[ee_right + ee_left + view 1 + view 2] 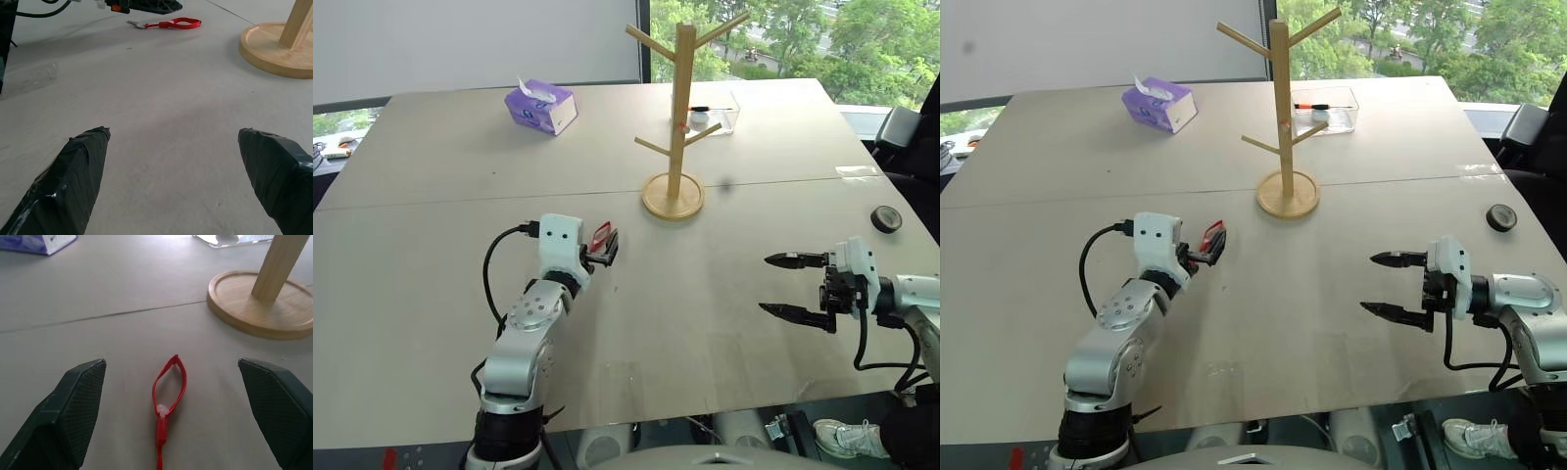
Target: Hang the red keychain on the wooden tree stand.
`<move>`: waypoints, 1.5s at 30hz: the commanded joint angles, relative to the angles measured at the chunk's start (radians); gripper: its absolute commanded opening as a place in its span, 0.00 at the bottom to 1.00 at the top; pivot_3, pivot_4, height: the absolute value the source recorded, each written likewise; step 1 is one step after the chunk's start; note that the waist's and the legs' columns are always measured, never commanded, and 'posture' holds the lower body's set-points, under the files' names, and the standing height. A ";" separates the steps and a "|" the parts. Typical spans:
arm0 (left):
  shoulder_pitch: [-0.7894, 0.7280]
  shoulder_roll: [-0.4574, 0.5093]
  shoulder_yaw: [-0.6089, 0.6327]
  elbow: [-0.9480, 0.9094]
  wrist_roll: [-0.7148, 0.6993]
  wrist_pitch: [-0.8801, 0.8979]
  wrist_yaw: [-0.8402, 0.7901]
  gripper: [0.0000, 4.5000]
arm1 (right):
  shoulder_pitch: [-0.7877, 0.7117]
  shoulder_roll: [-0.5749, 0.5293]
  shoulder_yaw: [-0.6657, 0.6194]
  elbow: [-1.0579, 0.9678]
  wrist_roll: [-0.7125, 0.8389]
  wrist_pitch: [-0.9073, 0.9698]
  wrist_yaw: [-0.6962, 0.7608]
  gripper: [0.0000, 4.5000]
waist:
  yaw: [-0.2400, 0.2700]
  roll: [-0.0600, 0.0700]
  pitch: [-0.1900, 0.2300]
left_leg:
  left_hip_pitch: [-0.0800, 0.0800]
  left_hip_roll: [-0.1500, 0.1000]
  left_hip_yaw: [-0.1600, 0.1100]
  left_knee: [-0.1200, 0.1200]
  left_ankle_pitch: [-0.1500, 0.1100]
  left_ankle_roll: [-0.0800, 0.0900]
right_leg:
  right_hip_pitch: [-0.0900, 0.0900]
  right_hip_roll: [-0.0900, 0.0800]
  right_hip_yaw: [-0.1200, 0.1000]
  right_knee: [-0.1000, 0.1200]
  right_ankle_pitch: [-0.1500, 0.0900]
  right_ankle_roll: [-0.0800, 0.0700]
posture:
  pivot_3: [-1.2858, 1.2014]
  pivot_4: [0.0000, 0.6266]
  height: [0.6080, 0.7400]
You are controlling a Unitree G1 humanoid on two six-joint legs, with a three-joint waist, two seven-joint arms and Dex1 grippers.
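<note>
The red keychain point(166, 404) is lying flat on the table point(705, 323), ungripped, between the spread fingers of the left gripper point(604, 246), near-left of the wooden tree stand point(679, 117).

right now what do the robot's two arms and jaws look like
Both arms are silver-grey metal with white wrist housings and looping black cables. The left gripper has black fingers with a fine cross-hatched texture on their pads. The right gripper has pointed black fingers that look wrapped in black tape.
</note>
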 commanded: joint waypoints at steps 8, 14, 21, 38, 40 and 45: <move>-0.042 0.060 -0.014 0.000 0.005 0.143 -0.042 1.00 | -0.014 0.004 -0.018 -0.001 -0.020 -0.046 -0.006 0.99 | 0.009 0.000 0.000 | 0.000 0.000 0.000 0.000 0.000 0.000 | 0.000 0.000 0.000 0.000 0.000 0.000 | 0.52 0.24 1.00; -0.050 0.094 -0.022 0.004 0.012 0.206 -0.054 1.00 | -0.014 0.007 -0.019 0.003 -0.027 -0.060 -0.021 0.99 | 0.012 0.000 0.000 | 0.000 0.000 0.000 0.000 0.000 0.000 | 0.000 0.000 0.000 0.000 0.000 0.000 | 0.52 0.24 1.00; -0.036 0.099 -0.030 -0.008 0.006 0.235 -0.067 0.44 | -0.013 0.012 -0.019 0.001 -0.027 -0.063 -0.031 1.00 | 0.011 0.000 0.000 | 0.001 0.000 0.000 0.000 0.000 0.000 | 0.001 0.000 0.000 0.001 0.000 0.000 | 0.52 0.24 1.00; -0.131 0.033 0.000 -0.121 -0.062 0.013 -0.137 0.01 | -0.131 -0.028 -0.124 -0.091 0.161 0.146 -0.098 1.00 | 0.013 0.000 0.000 | 0.000 0.000 -0.001 0.002 0.000 0.000 | 0.001 0.000 -0.001 0.001 0.000 -0.001 | 0.52 0.24 1.00; -0.163 0.025 -0.020 -0.156 -0.077 -0.054 -0.173 0.01 | -0.181 -0.055 -0.158 -0.122 0.220 0.219 -0.120 1.00 | 0.014 0.000 0.000 | 0.000 0.000 -0.001 0.002 0.000 0.000 | 0.002 0.000 -0.001 0.001 0.001 -0.001 | 0.52 0.24 1.00; -0.218 -0.007 -0.017 -0.207 -0.123 -0.161 -0.207 0.01 | -0.276 -0.114 -0.208 -0.164 0.323 0.356 -0.160 1.00 | 0.014 0.000 0.000 | 0.000 0.000 -0.002 0.002 0.000 0.000 | 0.004 -0.001 -0.002 -0.001 0.001 -0.001 | 0.52 0.24 1.00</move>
